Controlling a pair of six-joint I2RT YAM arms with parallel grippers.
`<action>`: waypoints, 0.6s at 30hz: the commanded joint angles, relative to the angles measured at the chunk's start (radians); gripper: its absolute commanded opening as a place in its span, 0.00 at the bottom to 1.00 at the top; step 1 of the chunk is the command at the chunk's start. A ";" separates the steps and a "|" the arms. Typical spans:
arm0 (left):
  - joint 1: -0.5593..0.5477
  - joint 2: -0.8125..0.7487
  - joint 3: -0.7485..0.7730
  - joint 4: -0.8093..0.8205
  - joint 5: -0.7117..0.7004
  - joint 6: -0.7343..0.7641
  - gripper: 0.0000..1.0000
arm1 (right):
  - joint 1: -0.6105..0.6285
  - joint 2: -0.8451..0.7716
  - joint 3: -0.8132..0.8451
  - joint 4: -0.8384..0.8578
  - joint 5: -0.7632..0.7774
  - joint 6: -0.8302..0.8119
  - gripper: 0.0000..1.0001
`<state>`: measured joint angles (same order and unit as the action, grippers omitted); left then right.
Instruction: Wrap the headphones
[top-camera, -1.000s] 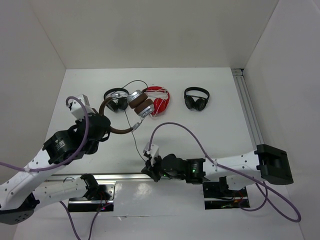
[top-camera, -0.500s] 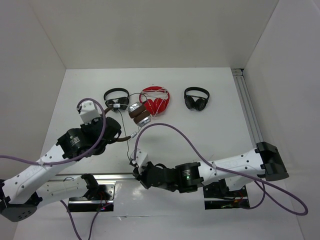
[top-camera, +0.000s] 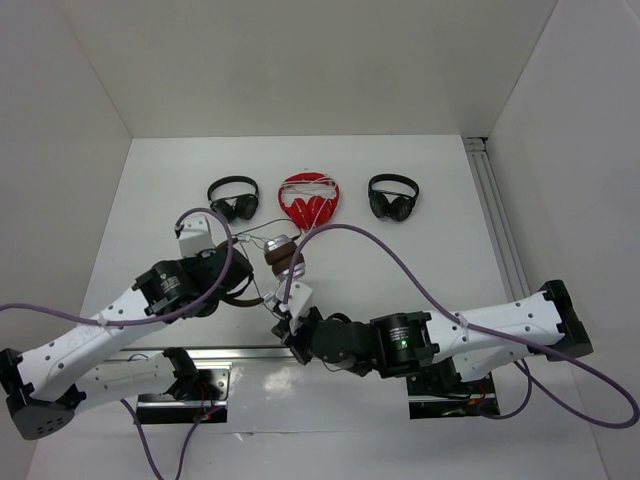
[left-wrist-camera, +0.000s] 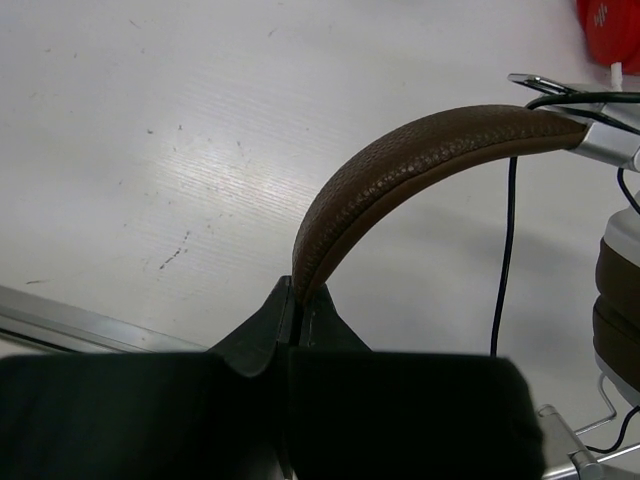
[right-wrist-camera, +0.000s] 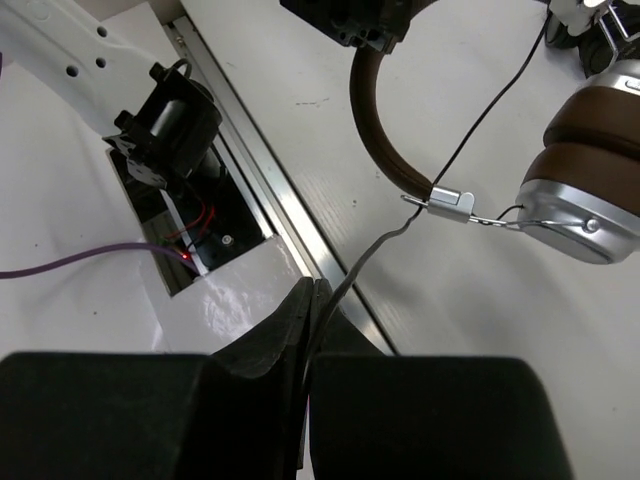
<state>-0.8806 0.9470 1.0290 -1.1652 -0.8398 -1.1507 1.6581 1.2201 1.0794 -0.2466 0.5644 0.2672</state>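
Note:
The headphones, with a brown headband, brown ear pads and silver cups, are held well above the table near its front middle. My left gripper is shut on the headband, which runs out from between the fingers in the left wrist view. My right gripper is shut on the thin dark cable, which leaves the jaws and runs up to the silver hinge clip. The two grippers are close together.
Along the back stand a small black pair, a red pair with white cord and another black pair. An aluminium rail runs down the right side. A metal rail lines the near edge.
My left gripper has lowered the headphones. My right gripper, still on the cable, has risen well up and stays right beside them.

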 joint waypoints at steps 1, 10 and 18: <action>-0.018 -0.002 -0.015 0.091 0.010 0.019 0.00 | 0.011 -0.014 0.054 -0.017 0.023 -0.016 0.02; -0.096 0.055 -0.072 0.154 0.064 0.097 0.00 | 0.011 0.004 0.158 -0.179 0.055 -0.075 0.06; -0.115 0.078 -0.115 0.176 0.084 0.077 0.00 | 0.000 -0.004 0.208 -0.358 0.020 -0.131 0.03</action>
<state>-0.9878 1.0309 0.9173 -1.0405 -0.7509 -1.0714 1.6581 1.2350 1.2350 -0.5106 0.5861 0.1780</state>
